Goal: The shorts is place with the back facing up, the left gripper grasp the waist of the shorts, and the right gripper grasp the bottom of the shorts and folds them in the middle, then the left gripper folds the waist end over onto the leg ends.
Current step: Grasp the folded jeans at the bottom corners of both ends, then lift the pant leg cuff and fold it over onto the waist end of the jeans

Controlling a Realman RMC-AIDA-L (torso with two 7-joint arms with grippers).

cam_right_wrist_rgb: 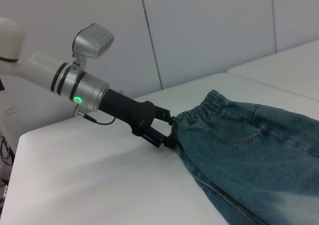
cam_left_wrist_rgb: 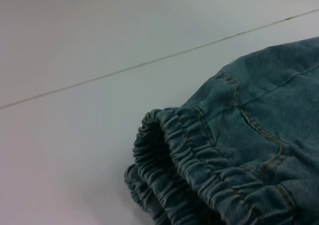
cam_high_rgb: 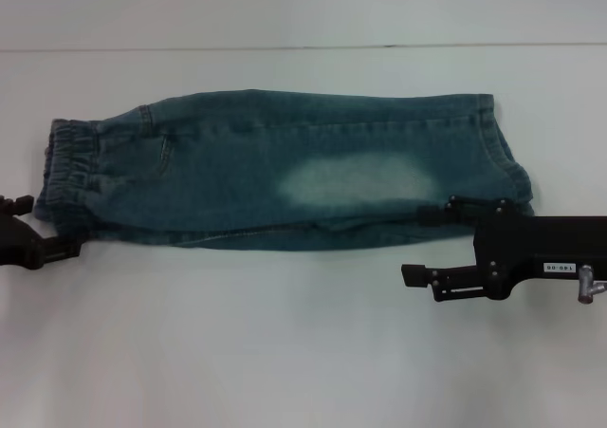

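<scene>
The blue-green denim shorts (cam_high_rgb: 237,158) lie folded in half lengthwise across the white table, with a pale bleached patch on top. The ruched waist (cam_high_rgb: 71,167) is at the left and the leg ends (cam_high_rgb: 503,153) at the right. My left gripper (cam_high_rgb: 43,227) sits at the waist's near corner, open, one finger on each side of that corner; the right wrist view shows this left gripper (cam_right_wrist_rgb: 170,132) too. The left wrist view shows the doubled waist (cam_left_wrist_rgb: 199,170) close up. My right gripper (cam_high_rgb: 432,240) is open by the near edge at the leg ends, its far finger (cam_high_rgb: 446,205) over the denim.
The white table (cam_high_rgb: 285,352) stretches bare in front of the shorts. A seam line (cam_high_rgb: 285,47) runs across it behind them. In the right wrist view the table's edge (cam_right_wrist_rgb: 30,135) lies beyond the left arm, with wall panels behind.
</scene>
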